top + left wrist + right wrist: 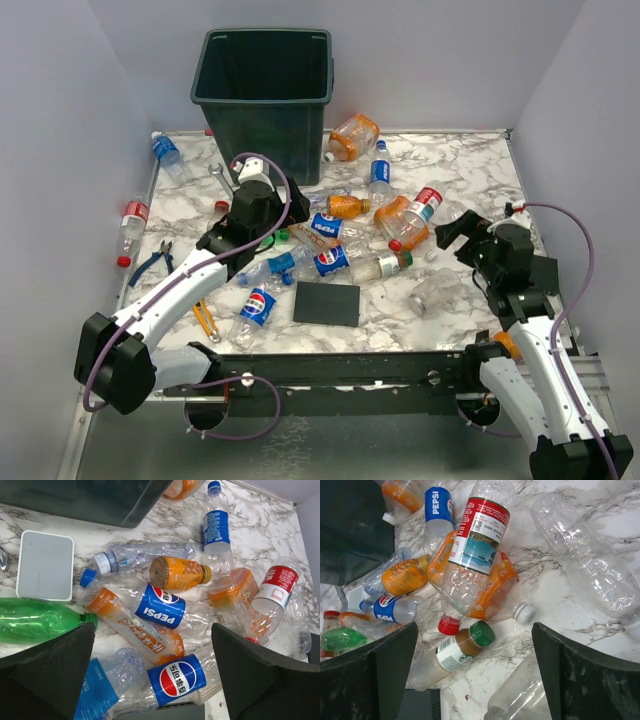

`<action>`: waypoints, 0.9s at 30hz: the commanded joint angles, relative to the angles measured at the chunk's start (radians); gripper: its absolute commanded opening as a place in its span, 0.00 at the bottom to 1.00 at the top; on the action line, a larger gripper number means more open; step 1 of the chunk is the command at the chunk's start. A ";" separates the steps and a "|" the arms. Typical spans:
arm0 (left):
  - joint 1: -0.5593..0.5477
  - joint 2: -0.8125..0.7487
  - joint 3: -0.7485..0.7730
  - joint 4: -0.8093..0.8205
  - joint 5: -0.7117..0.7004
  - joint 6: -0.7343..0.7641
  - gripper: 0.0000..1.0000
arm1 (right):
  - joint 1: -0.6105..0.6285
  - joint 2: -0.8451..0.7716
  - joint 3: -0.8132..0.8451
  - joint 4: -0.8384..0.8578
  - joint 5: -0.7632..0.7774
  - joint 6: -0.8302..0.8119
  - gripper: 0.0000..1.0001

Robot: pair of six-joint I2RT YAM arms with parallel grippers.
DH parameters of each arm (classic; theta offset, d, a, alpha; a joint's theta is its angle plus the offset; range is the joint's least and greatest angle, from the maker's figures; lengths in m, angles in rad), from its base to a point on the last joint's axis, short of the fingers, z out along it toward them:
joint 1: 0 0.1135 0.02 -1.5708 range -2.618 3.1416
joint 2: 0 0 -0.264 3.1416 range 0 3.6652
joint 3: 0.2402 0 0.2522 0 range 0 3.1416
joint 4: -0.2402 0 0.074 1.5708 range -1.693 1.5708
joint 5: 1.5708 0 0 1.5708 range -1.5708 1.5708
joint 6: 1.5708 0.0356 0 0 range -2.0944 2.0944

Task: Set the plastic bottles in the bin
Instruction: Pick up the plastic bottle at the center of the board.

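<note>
Overhead, a tall dark green bin stands upright at the far edge of a white marbled table. In front of it lie the plastic bottles, most of them heaped near the middle of the table, all those in view outside the bin. An orange-labelled bottle lies just beside the bin's right wall. A red-labelled bottle lies at the table's left edge. A flat black square plate sits near the front edge, and blue-handled pliers lie on the left.

The left gripper hangs over the left side of the heap, its jaws spread wide and holding nothing. Its wrist view shows a blue Pepsi bottle touching a crushed orange-wrapped bottle between the fingers, with a green bottle by the left finger.

The right gripper hovers above the right side of the heap, likewise wide open and empty. Beneath it a red-capped bottle with a red and white label rests across a crushed orange bottle. A green-capped bottle lies just beside the red cap. A clear unlabelled bottle lies to the right.
</note>
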 commanded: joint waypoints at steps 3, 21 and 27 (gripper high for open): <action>0.004 -0.058 -0.023 0.031 0.038 0.023 0.99 | 0.005 -0.016 0.050 -0.060 0.002 -0.030 1.00; 0.005 -0.127 -0.089 0.100 0.028 0.114 0.99 | 0.005 0.046 0.051 0.043 0.013 0.043 1.00; 0.006 -0.135 -0.108 0.146 0.136 0.118 0.99 | 0.005 0.241 0.044 0.228 -0.072 0.155 0.98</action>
